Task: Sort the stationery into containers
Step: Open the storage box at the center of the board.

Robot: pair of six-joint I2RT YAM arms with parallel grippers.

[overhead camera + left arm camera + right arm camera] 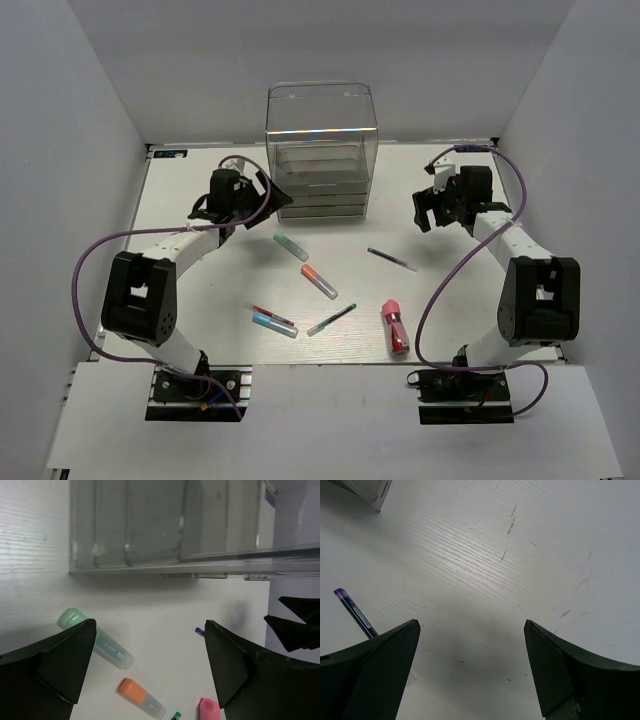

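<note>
The left arm bends in from the near-left corner, its left gripper [150, 624] gaping wide and carrying nothing, just beside the left front corner of the clear plastic box [320, 120]. The right arm arcs up along the right edge, the right gripper [471, 623] equally wide and empty above the white, faintly grained tabletop [230, 275]. The box, with rounded corners and stacked see-through drawers, stands at the middle of the far edge; what the drawers hold cannot be told. Between it and the near edge lie a stubby translucent green-capped marker [291, 246], an orange-capped marker [319, 281], a thin purple-tipped pen [392, 260] and a red-pink marker [394, 326].
</note>
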